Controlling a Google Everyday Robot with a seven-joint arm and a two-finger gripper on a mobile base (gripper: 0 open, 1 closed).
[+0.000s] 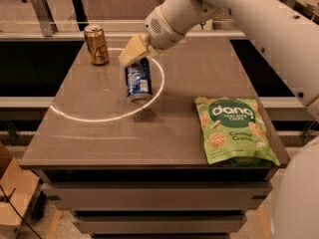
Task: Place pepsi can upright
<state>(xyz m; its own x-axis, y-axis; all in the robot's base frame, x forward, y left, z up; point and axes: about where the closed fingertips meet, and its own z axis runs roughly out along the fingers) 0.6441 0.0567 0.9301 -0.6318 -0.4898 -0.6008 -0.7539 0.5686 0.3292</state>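
The pepsi can (138, 79) is blue with white lettering and a silver rim. It hangs nearly upright, slightly tilted, just above the brown table (89, 133) left of its middle, and casts a shadow below. My gripper (135, 59) comes down from the upper right. Its cream fingers (130, 51) are shut on the can's upper end. The can's top is hidden behind the fingers.
A gold can (96, 45) stands upright at the table's back left, close to the gripper. A green Dang snack bag (233, 129) lies flat at the front right. A thin white ring of light (99, 117) marks the tabletop. The table's edges drop off on all sides.
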